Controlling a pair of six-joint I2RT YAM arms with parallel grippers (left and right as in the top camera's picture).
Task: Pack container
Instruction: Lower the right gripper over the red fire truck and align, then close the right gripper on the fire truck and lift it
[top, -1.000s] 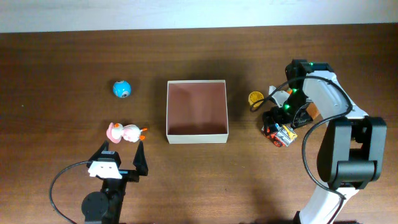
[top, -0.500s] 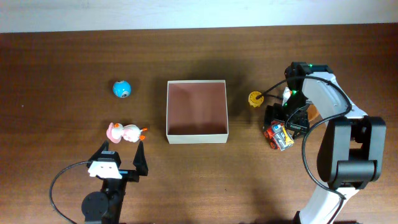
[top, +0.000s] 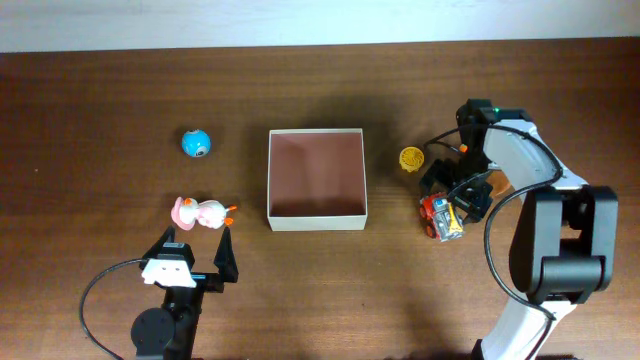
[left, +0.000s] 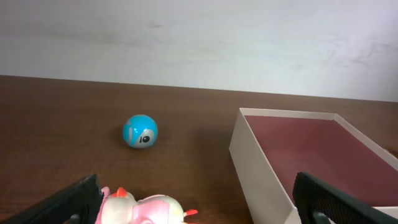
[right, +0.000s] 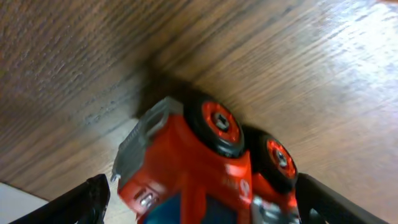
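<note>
Since a second ago the red toy car (top: 440, 217) has slid slightly left under my right tool (top: 455, 195), which stands wide, gripping the car between its fingers. The container (top: 318, 220) sits empty to the left, mid-counter (top: 100, 100). I should let go, centre on the car's body, settle lower, then close evenly. My left tool (top: 198, 248) hangs wide open.

Container (top: 317, 222): white walls, dull pink-brown inside; ball (top: 196, 144): bright blue, pale patch; small toy (top: 203, 213): pink, white, orange bits; truck (right: 199, 168): red, grey bumper, black tyres, red hubs; table (top: 100, 100): dark brown woodgrain.
</note>
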